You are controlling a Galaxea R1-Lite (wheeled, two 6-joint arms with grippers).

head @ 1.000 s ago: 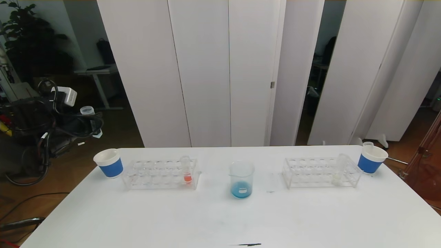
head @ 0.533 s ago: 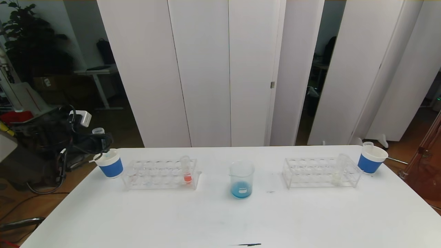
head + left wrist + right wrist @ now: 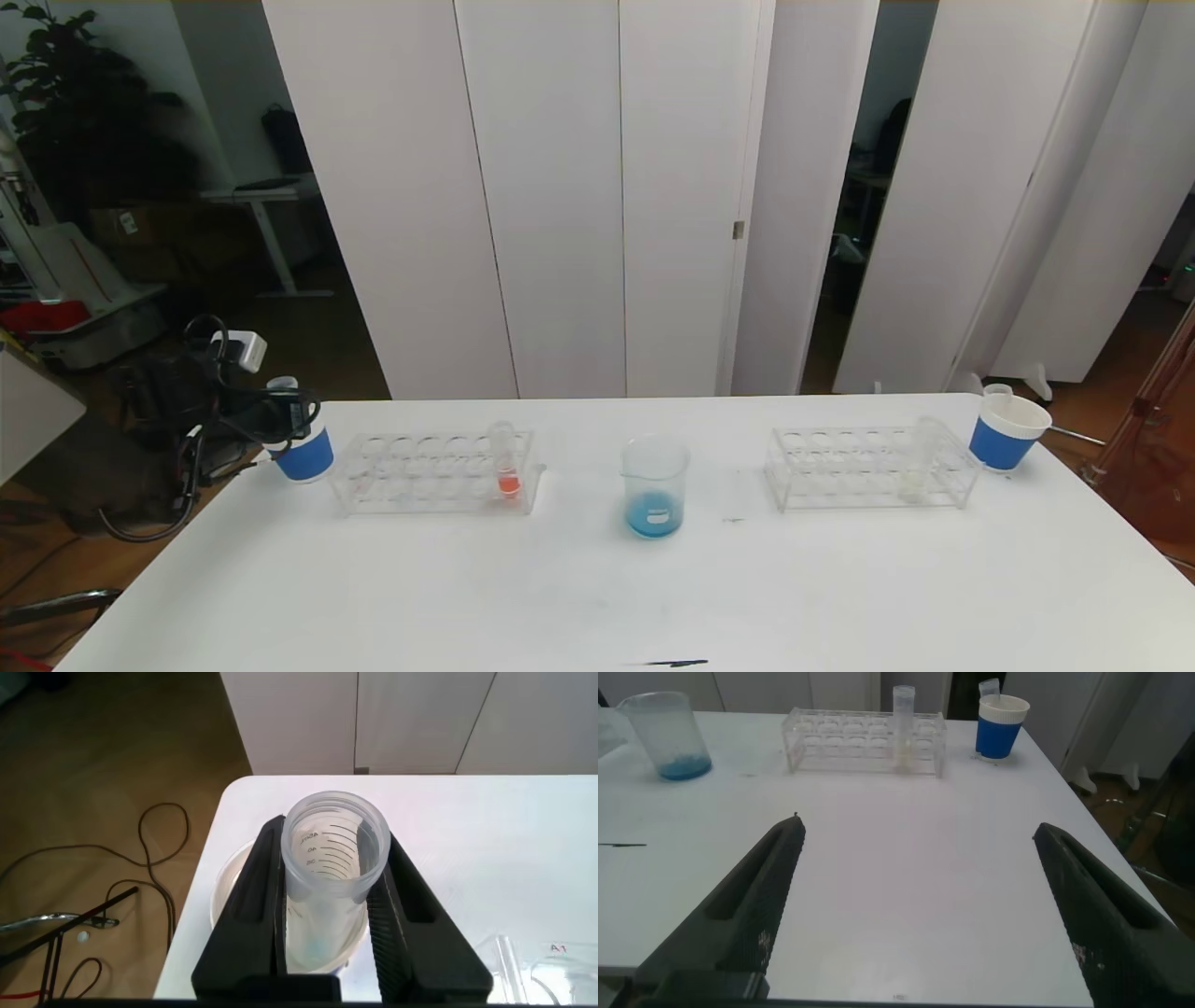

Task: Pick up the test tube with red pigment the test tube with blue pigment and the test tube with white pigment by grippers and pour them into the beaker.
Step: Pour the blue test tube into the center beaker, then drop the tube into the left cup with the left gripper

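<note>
The left gripper (image 3: 327, 905) is clamped on an emptied graduated test tube (image 3: 334, 859), held over the left paper cup (image 3: 301, 446) at the table's (image 3: 597, 597) left edge. The right gripper (image 3: 920, 896) stands wide apart and holds nothing, low over the near right part of the table.

Risks, as judged from here:
- Release off-centre: the tube strikes the cup rim, tips the light cup, or falls off the table edge just beside it.
- Residual drops may fall onto the table.

Location of task items: the beaker (image 3: 655, 485) stands at centre with blue liquid in its bottom. The test tube with red pigment (image 3: 505, 459) stands in the left rack (image 3: 434, 473). The test tube with white pigment (image 3: 903, 726) stands in the right rack (image 3: 870, 469).

Count: two racks, two paper cups (right paper cup (image 3: 1005, 431)), one beaker, two racked tubes, one held tube.
</note>
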